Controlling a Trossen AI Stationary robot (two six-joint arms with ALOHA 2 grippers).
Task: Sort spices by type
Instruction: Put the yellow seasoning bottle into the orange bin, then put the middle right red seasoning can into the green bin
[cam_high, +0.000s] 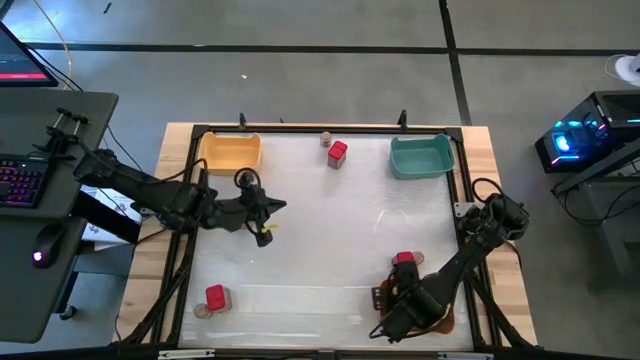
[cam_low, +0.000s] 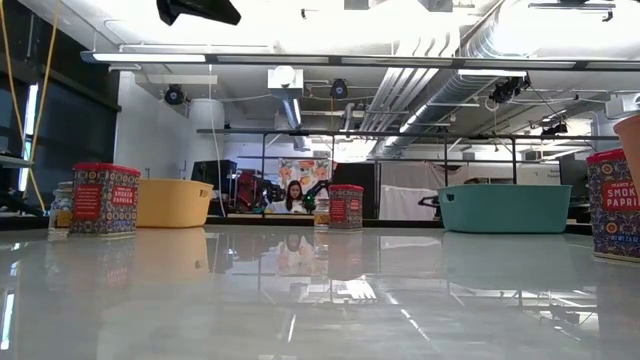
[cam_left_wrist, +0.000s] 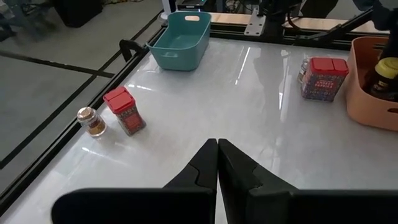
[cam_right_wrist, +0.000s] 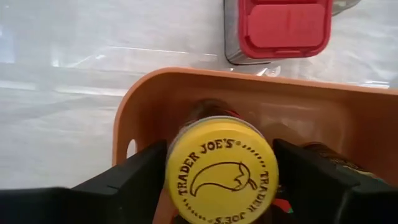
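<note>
The right hand (cam_right_wrist: 221, 180) sits low over the orange bin (cam_right_wrist: 143, 106) at the tabletop's near right corner, its fingers (cam_right_wrist: 124, 180) spread to either side of a yellow-lidded jar (cam_right_wrist: 221, 168) that stands inside the bin. Whether the pads already touch the jar is hard to say; the jaws look parted just wider than the lid. The step in hand looks like the grasp. To do it well, keep the open fingers centred around the lid, close the fingers evenly so neither tips the jar, then lift straight up clear of the bin wall and of the dark jar beside it.

The lid reads "TRADER JOE'S" around a pepper drawing. Just outside the bin stands a red tin (cam_right_wrist: 283, 28), touching or nearly touching its wall; its low-view label reads "SMOKED PAPRIKA" in part.

The left hand (cam_left_wrist: 217, 168) waits pressed together above the tabletop's left middle, holding nothing.

Other spices are spread out: 1 red tin (cam_high: 337, 153) with a small brown jar (cam_high: 326, 139) at the far edge between the yellow bin (cam_high: 230, 152) and the teal bin (cam_high: 421, 157), and 1 red tin (cam_high: 216, 297) near the near left corner.
</note>
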